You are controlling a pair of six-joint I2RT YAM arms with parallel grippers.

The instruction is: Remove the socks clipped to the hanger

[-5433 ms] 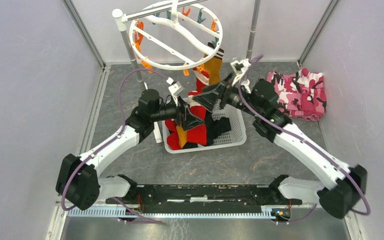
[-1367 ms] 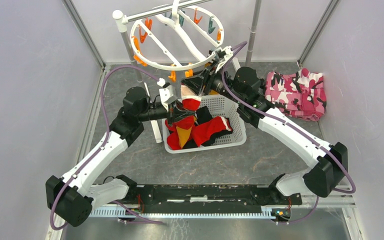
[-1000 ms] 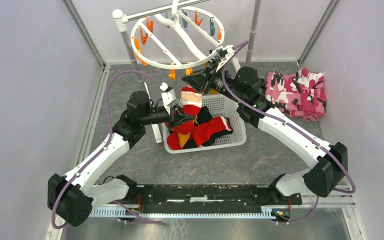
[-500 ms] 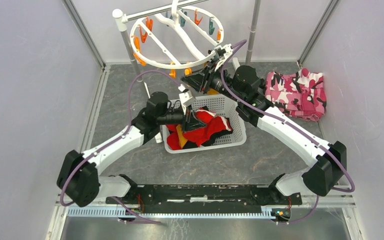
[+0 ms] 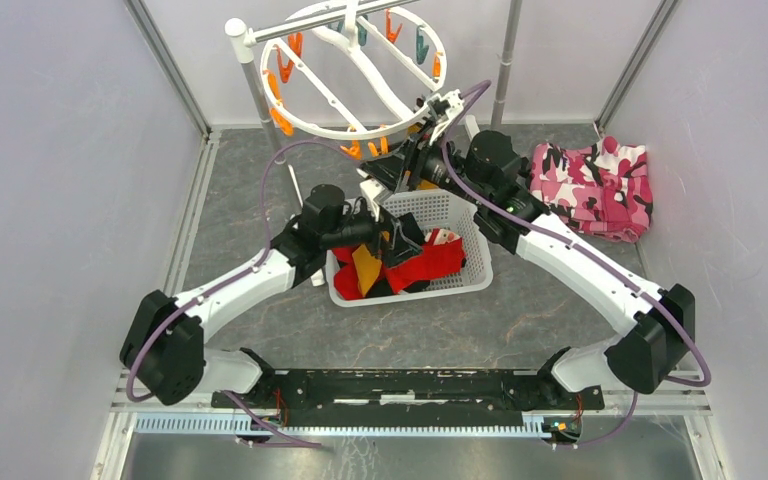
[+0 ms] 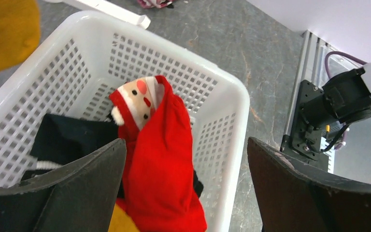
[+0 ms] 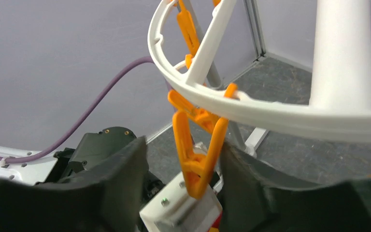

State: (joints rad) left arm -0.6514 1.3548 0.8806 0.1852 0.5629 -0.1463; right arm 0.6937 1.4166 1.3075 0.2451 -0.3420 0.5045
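The left tool [image 6: 186, 145] hangs over the white basket [image 6: 140, 41] with its two fingers wide apart and nothing between them. Right under it a red sock [image 6: 162, 169] with a Santa face lies in the basket on top of some black ones. So most of the socks [image 5: 425, 265] are off the hanger [image 7: 280, 113] and sit in a heap in the basket.

The right tool [image 7: 183, 145] is up at the near rim of the hanger. Its fingers are apart too, one on each side of an orange clip [image 7: 195, 159] that hangs down from the white ring. Nothing hangs from that clip where it can be seen.

A mustard sock [image 6: 7, 29] shows in the corner of the left wrist view, up above the far side of the basket. It is blurry, so I cannot tell if a clip holds it.

I think the job is near its end - one arm is free and the other is at the clips. Next, the right tool should close on the clip to pinch it open, if that clip holds the mustard sock - and the left tool should go up and take hold of the sock.
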